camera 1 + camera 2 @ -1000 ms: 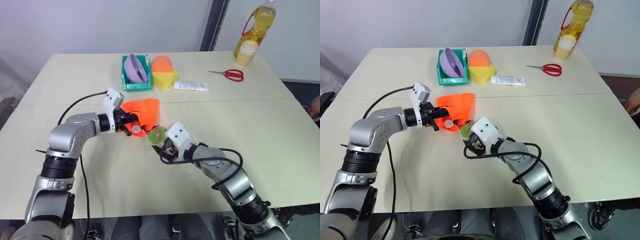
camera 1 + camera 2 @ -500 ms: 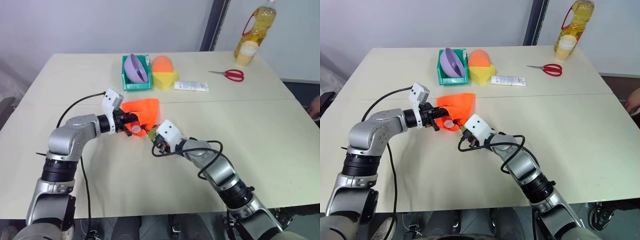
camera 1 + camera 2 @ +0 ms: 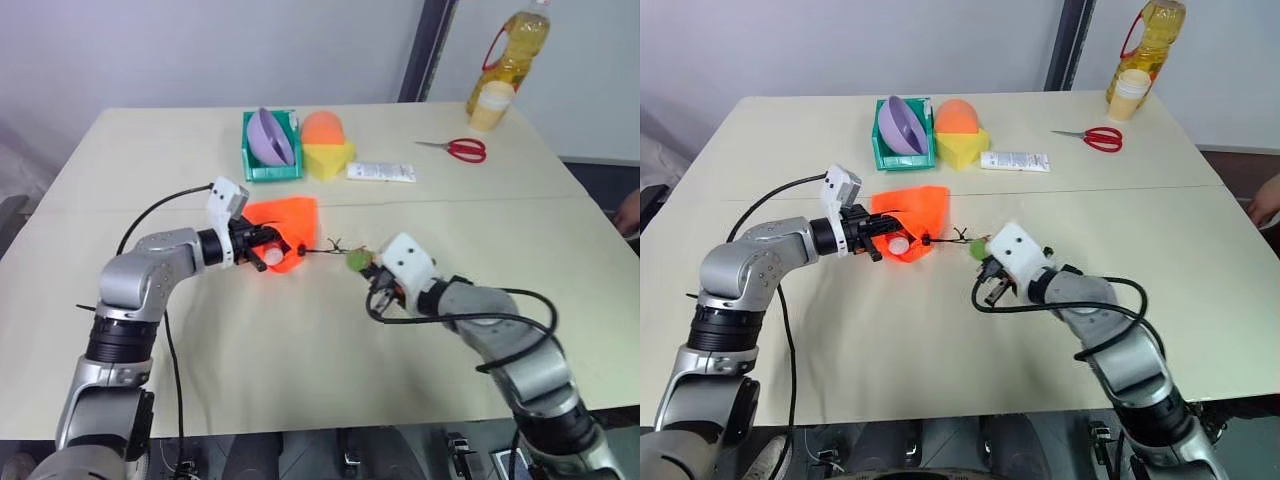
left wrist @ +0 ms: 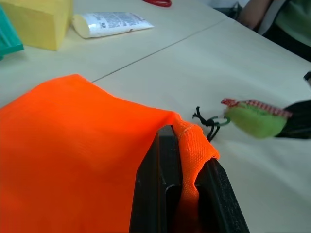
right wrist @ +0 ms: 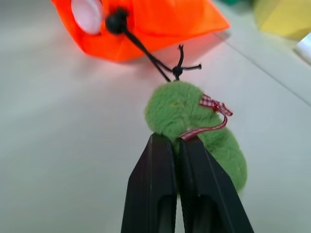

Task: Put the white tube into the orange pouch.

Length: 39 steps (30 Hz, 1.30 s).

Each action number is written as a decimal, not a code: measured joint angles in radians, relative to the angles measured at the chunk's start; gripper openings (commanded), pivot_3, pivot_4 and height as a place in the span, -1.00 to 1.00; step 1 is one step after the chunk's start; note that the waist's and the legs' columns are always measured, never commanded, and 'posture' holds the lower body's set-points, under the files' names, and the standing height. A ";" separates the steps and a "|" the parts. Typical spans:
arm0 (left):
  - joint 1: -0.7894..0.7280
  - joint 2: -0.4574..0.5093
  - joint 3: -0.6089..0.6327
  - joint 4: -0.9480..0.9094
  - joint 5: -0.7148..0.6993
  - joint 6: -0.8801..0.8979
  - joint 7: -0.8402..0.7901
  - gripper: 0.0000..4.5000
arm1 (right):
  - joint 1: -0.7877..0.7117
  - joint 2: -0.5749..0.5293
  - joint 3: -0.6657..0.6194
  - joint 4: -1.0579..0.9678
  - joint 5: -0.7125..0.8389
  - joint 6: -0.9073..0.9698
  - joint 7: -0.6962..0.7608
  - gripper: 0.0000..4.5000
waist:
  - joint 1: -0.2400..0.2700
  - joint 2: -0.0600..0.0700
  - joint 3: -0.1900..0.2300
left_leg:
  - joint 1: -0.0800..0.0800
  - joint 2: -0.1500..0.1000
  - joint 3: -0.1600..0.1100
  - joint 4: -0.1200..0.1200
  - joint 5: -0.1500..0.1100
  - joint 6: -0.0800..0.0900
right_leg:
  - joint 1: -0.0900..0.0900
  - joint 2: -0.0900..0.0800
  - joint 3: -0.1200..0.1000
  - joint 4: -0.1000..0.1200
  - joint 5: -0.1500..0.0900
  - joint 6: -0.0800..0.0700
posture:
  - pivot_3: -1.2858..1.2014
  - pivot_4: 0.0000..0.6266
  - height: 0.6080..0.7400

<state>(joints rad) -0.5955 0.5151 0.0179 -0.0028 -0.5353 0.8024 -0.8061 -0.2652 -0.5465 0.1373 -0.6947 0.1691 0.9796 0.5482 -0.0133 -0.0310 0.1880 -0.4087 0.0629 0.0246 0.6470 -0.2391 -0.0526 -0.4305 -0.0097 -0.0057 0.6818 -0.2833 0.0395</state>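
Near table centre, you've got the white tube [image 5: 87, 14] already sitting in the orange pouch [image 3: 285, 222], cap showing at the mouth; what's left looks like cinching the drawstring [image 5: 148, 54]. Left gripper [image 4: 182, 191] is clamped on the pouch's edge, reaching in nearly level. Right gripper [image 5: 177, 145] is pinching the green tag [image 5: 192, 121], angled down toward the pouch, cord drawn out.

Head views look down over the table [image 3: 500, 230]; wrist views sit close, sharing the orange pouch [image 5: 160, 19].
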 measured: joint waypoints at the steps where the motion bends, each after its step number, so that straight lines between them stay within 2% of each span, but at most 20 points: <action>1: 0.000 0.000 -0.001 0.003 0.001 -0.001 -0.002 -1.00 | 0.012 -0.012 -0.033 -0.026 0.019 0.010 0.013 -0.97 | 0.000 0.000 0.000 | 0.000 0.000 0.000 0.000 0.000 0.000 | 0.000 0.000 0.000 0.000 0.000 0.000 | 0.03 -0.52 0.79; 6: 0.005 0.001 -0.027 0.002 0.005 -0.004 -0.024 -1.00 | 0.069 -0.090 -0.167 -0.084 0.092 0.026 0.060 -0.97 | 0.001 0.000 0.000 | 0.000 0.000 0.000 0.000 0.000 0.000 | 0.000 0.000 0.000 0.000 0.000 0.000 | 0.03 -0.52 0.79; 16: 0.043 0.027 -0.084 -0.013 0.043 -0.013 -0.065 -1.00 | 0.150 -0.183 -0.313 -0.157 0.221 0.047 0.112 -0.97 | 0.001 0.000 0.000 | 0.000 0.000 0.000 0.000 0.000 0.000 | 0.001 0.000 0.000 0.000 0.000 0.000 | 0.03 -0.52 0.79; 19: 0.051 0.041 -0.083 -0.028 0.036 -0.003 -0.089 -0.63 | 0.163 -0.190 -0.314 -0.158 0.246 0.046 0.115 -1.00 | 0.000 0.000 0.000 | 0.000 0.000 0.000 0.000 0.000 0.000 | 0.001 0.000 0.000 0.000 0.000 0.000 | 0.03 -0.52 0.79; 26: 0.106 0.199 -0.075 -0.121 -0.066 0.046 -0.285 0.93 | 0.165 -0.209 -0.315 -0.160 0.282 0.046 0.107 -1.00 | 0.000 0.000 0.000 | 0.001 0.000 0.000 0.000 0.000 0.000 | 0.001 0.000 0.000 0.000 -0.001 0.000 | 0.03 -0.52 0.79; 30: 0.068 0.217 -0.078 -0.117 -0.031 -0.029 -0.303 0.97 | 0.160 -0.218 -0.315 -0.160 0.297 0.044 0.103 -1.00 | 0.005 0.000 0.000 | 0.000 -0.001 0.000 0.001 0.000 0.000 | 0.001 -0.001 0.000 -0.001 -0.001 0.000 | 0.03 -0.52 0.79; 33: 0.002 0.163 -0.105 -0.081 0.031 -0.133 -0.297 0.97 | 0.145 -0.224 -0.317 -0.162 0.318 0.045 0.102 -1.00 | 0.008 0.000 0.000 | 0.000 -0.002 0.000 0.001 0.000 0.000 | 0.002 -0.002 0.000 -0.001 0.000 0.000 | 0.03 -0.52 0.79; 36: -0.052 0.089 -0.208 -0.049 0.141 -0.321 -0.321 0.97 | 0.135 -0.243 -0.327 -0.164 0.335 0.046 0.101 -1.00 | 0.008 0.000 0.000 | 0.000 -0.002 0.000 0.001 0.000 0.000 | 0.002 -0.002 0.000 -0.002 0.000 0.000 | 0.03 -0.52 0.79; 39: -0.072 0.031 -0.284 0.007 0.199 -0.423 -0.365 0.97 | 0.135 -0.263 -0.357 -0.164 0.357 0.047 0.103 -1.00 | 0.002 0.000 0.000 | 0.000 -0.002 0.000 0.001 -0.001 0.001 | 0.002 -0.001 0.000 -0.002 0.000 0.000 | 0.03 -0.52 0.79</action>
<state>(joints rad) -0.6676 0.5465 -0.2664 0.0044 -0.3365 0.3798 -1.1714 -0.1298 -0.8097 -0.2201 -0.8589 0.5258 1.0264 0.6509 -0.0108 -0.0313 0.1882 -0.4087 0.0610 0.0247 0.6480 -0.2397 -0.0517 -0.4285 -0.0102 -0.0052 0.6802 -0.2838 0.0399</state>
